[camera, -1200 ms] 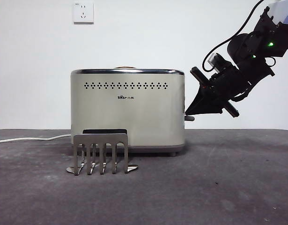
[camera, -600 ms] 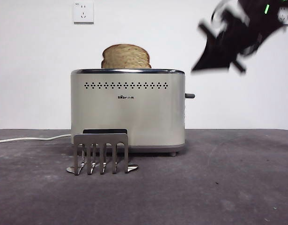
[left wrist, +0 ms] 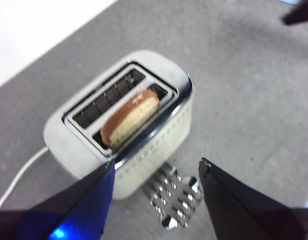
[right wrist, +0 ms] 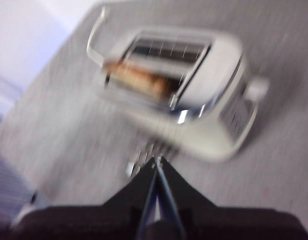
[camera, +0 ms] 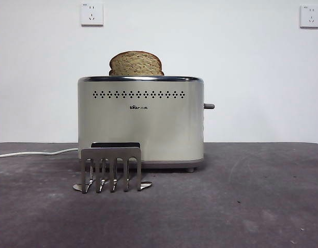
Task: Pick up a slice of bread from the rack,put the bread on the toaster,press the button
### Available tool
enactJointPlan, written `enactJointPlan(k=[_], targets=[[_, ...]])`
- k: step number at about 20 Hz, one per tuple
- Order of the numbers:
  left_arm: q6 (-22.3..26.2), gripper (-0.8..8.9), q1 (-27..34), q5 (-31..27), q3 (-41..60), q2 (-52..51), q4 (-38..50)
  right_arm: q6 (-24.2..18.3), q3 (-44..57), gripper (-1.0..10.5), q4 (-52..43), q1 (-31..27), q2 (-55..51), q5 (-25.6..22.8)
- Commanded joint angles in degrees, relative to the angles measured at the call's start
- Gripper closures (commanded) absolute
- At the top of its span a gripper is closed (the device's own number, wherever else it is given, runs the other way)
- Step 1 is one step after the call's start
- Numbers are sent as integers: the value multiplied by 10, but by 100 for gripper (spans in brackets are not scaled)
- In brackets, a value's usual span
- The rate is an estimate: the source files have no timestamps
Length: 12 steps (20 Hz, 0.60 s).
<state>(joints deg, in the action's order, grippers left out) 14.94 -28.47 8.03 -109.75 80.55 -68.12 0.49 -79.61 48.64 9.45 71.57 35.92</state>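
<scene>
The slice of bread (camera: 136, 63) is off the rack (camera: 111, 168) and sitting in the toaster (camera: 141, 121) — specifically the slot on the side nearer the rack, going by the left wrist view. Its rounded top pokes up well above the chrome rim in the front view, so it's riding high in the slot, not sunk down. The rack stands bare in front of the toaster, nothing in its prongs.

The button (camera: 209, 106) sticks out of the toaster's narrow side, up near the top of its travel by the look of it. With the bread this high and the lever up, the toaster doesn't read as latched — so the press is probably the bit that either hasn't taken or needs another go. That's a guess from how things sit, not something visible.

Neither arm is near anything. The left gripper (left wrist: 156, 172) hangs high above the toaster with its jaws spread wide and nothing between them. The right gripper (right wrist: 158, 162) is also up in the air, jaws pressed together and empty; that view is pretty blurred.
</scene>
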Motion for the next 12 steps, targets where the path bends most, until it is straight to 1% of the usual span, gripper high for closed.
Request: enactJointPlan(k=[1, 4, 7, 8, 11, 12], targets=[[-3, 531, 0, 0, 5, 0, -21, -60, 3, 958, 81, 5, -20, 0], [-3, 531, -1, 5, 5, 0, -44, -80, 3, 958, 140, 6, -41, 1], [-3, 532, -1, 39, 5, 0, -64, -91, 3, 958, 176, 12, -57, 1], [-3, 532, -1, 54, 5, 0, -70, -92, 3, 958, 182, 13, -63, 1], [-2, 536, -1, 73, 5, 0, -83, -91, 3, 958, 184, 13, -69, 1], [-2, 566, -1, 75, 5, 0, -87, -91, 3, 958, 183, 13, -69, 1]])
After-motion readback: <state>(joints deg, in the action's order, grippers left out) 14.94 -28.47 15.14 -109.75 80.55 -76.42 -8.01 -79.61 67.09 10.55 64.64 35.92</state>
